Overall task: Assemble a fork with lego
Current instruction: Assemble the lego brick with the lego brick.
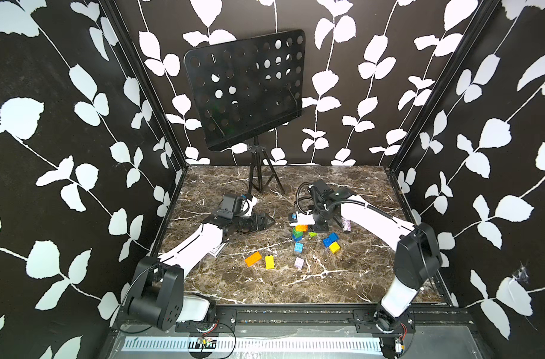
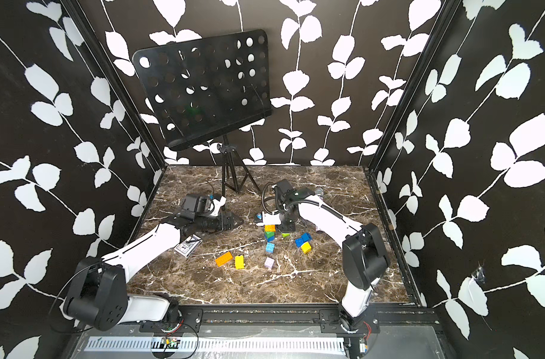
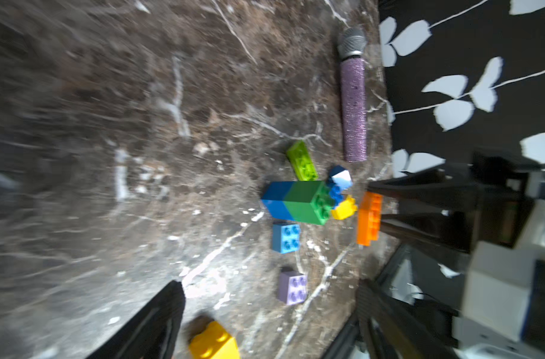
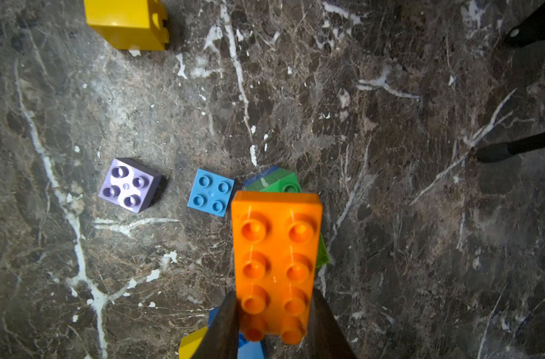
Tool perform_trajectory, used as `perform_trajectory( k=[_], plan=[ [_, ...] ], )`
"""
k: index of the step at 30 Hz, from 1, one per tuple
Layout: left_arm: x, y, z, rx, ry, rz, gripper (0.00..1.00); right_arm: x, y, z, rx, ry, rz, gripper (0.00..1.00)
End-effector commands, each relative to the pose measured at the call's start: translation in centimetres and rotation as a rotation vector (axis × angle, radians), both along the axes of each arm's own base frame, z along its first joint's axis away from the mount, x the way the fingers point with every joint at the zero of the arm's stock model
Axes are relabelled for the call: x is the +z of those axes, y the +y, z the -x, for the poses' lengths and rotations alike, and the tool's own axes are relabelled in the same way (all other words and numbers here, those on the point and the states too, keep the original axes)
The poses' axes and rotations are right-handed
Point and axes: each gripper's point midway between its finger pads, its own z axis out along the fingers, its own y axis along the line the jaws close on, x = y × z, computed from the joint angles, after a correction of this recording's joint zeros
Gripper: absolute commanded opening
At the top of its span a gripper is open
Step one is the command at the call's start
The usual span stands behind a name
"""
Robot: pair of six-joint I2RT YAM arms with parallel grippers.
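**Orange brick held over an upright stem; fork barely started**

Count. Two hands. Two orange bricks: a held orange oblong studded brick (image 4: 275,248), and a loose orange oblong brick (image 1: 253,259) toward the front of the dark brown marble-patterned worktop (image 1: 342,279). Two yellow bricks: a front yellow brick (image 1: 269,262) just beside the loose orange one, and a right yellow brick (image 1: 334,247) touching a blue brick cluster (image 1: 330,239); I cannot tell how many bricks that cluster has. One each: pale lilac square brick (image 1: 299,263), light blue square brick (image 1: 298,247), lime brick (image 1: 312,234). One black perforated music stand (image 1: 246,90) on a tripod, one glittery pink microphone (image 3: 353,105), one printed card (image 2: 188,245).

Views. The microphone shows whole only in the left wrist view; in both top views the right arm covers most of it. The card is plain in a top view, partly under the left arm. The loose orange brick appears only in the top views. The right wrist view shows four studs each on the lilac and light blue bricks.

Fork. Only a blue-and-green stem (image 3: 299,200) is built: green brick on blue, upright near the worktop's middle, studs up. The right hand (image 4: 274,323) clamps the held orange brick at one end, above the stem. The left wrist view shows a gap between them; the top views do not settle it. The left hand (image 1: 266,221) hovers near the stem, apart from it, fingers spread wide, empty.
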Motion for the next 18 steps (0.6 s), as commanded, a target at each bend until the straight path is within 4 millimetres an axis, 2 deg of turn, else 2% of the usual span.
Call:
perform_trajectory(
  k=[1,9,12,18],
  plan=[
    [2.2,-3.0,-0.1,-0.055,0.004,0.134,0.85,0.4,0.6,0.9,0.125,0.050,-0.017,0.21],
    [2.0,-6.2,-1.2,-0.042,0.055,0.281,0.76,-0.5,1.3,0.7,0.202,0.061,-0.022,0.22],
    [1.6,-7.4,-0.9,-0.070,0.065,0.270,0.75,-0.9,1.2,0.7,0.217,0.080,-0.001,0.22],
    [0.0,-8.4,-0.8,-0.097,0.088,0.235,0.74,-1.3,1.1,0.3,0.242,0.075,0.022,0.23]
  ],
)
